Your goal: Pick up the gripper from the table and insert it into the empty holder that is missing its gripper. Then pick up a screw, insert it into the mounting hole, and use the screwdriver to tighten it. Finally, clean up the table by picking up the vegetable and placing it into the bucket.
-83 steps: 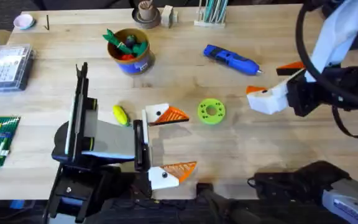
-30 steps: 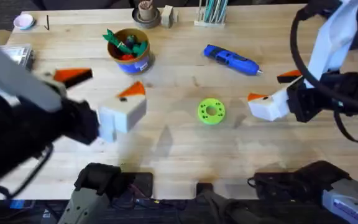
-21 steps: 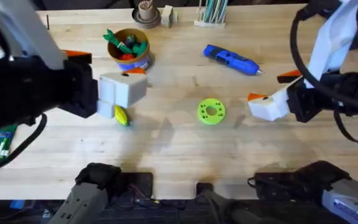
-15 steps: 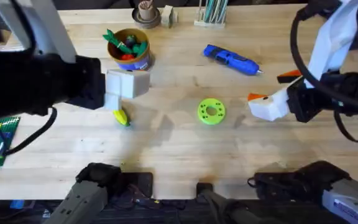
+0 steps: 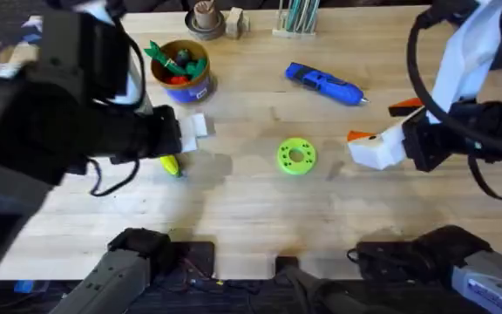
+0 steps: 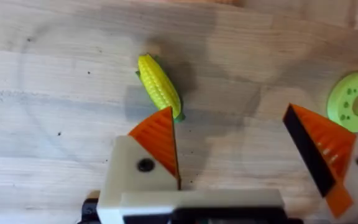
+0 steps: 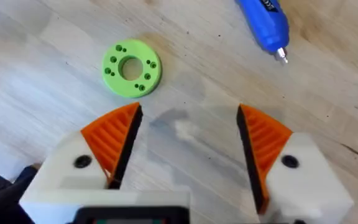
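The yellow vegetable point(image 5: 171, 166) point(image 6: 159, 86) lies on the table point(image 5: 260, 218), below the yellow-orange bucket point(image 5: 181, 71). My left gripper point(image 5: 186, 139) point(image 6: 235, 146) hangs open just above the vegetable, which sits beyond its orange fingertips point(image 6: 160, 140) without touching them. The blue screwdriver point(image 5: 323, 84) point(image 7: 267, 22) rests at the back, right of the middle. My right gripper point(image 5: 382, 122) point(image 7: 188, 134) stands open and empty near the right side, to the right of the screwdriver and the green disc. The loose gripper piece, the holder and the screws are out of view.
A lime-green disc point(image 5: 296, 156) point(image 7: 131, 68) point(image 6: 355, 102) lies mid-table. The bucket holds green and red toy vegetables. A cup of sticks point(image 5: 204, 17) and a pen stand point(image 5: 296, 17) line the back edge. My left arm looms large and dark over the left side.
My left arm has swung up from its folded rest and carried its gripper over to just above the yellow vegetable. The right arm has stayed still.
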{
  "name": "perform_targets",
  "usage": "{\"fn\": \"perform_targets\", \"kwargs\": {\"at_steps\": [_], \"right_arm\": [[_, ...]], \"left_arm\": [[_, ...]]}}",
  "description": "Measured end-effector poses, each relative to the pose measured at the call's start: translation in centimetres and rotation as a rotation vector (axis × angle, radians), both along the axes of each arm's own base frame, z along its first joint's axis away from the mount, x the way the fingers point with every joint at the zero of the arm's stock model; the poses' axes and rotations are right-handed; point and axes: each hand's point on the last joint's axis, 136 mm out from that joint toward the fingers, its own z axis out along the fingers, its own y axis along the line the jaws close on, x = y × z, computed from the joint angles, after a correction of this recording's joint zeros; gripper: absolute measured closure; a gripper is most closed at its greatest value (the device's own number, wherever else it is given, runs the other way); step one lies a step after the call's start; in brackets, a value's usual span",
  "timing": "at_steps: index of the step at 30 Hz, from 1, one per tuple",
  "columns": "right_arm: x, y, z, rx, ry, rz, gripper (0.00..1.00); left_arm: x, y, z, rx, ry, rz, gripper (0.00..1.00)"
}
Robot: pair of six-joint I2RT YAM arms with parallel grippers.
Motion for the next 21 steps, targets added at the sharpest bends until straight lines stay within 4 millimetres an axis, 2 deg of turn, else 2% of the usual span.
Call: {"fn": "perform_targets", "kwargs": {"at_steps": [3,7,13,15,21], "right_arm": [[0.0,0.0,0.0,0.000,0.000,0.000,0.045],[0.0,0.0,0.0,0.000,0.000,0.000,0.045],[0.0,0.0,0.0,0.000,0.000,0.000,0.045],[0.0,0.0,0.0,0.000,0.000,0.000,0.045],[0.0,0.0,0.0,0.000,0.000,0.000,0.045]], "left_arm": [[-0.1,0.4,-2.6,-0.001,0.026,0.067,0.007],[-0.1,0.7,-5.0,-0.011,0.036,0.144,0.007],[-1.9,3.1,-8.7,-0.013,0.108,0.389,0.007],[-2.2,3.9,-9.2,-0.019,0.119,0.458,0.007],[-1.6,5.5,-9.1,-0.043,0.089,0.577,0.007]]}}
